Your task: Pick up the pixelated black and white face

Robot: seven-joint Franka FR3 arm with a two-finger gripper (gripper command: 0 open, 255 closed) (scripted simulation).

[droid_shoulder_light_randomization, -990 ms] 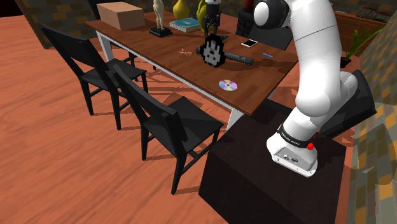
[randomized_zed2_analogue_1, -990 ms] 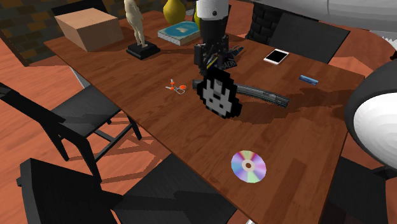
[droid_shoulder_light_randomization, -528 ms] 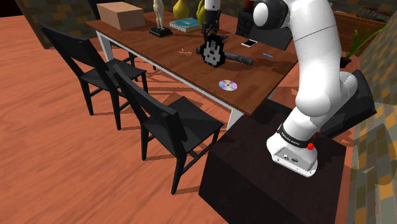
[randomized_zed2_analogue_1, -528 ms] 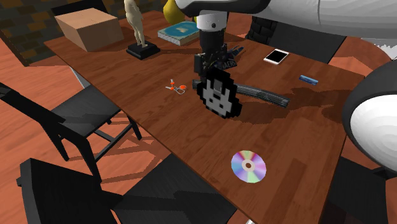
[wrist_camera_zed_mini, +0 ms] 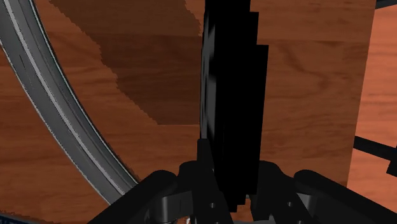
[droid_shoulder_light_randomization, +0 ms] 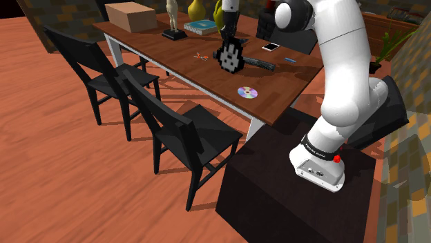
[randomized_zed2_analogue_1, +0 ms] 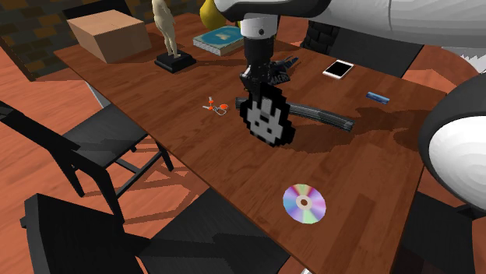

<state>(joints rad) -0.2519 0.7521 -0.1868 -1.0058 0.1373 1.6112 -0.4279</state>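
Held upright at mid-frame in the second exterior view, thin blocky black-and-white pixel face pinched by its top edge between the narrowed fingers of the all-black gripper; probably stiff, light, apt to swing; open room overhead, dark curved bar close behind on the brown wooden table.

The claw has come down over the top edge of the pixel face and closed on it.
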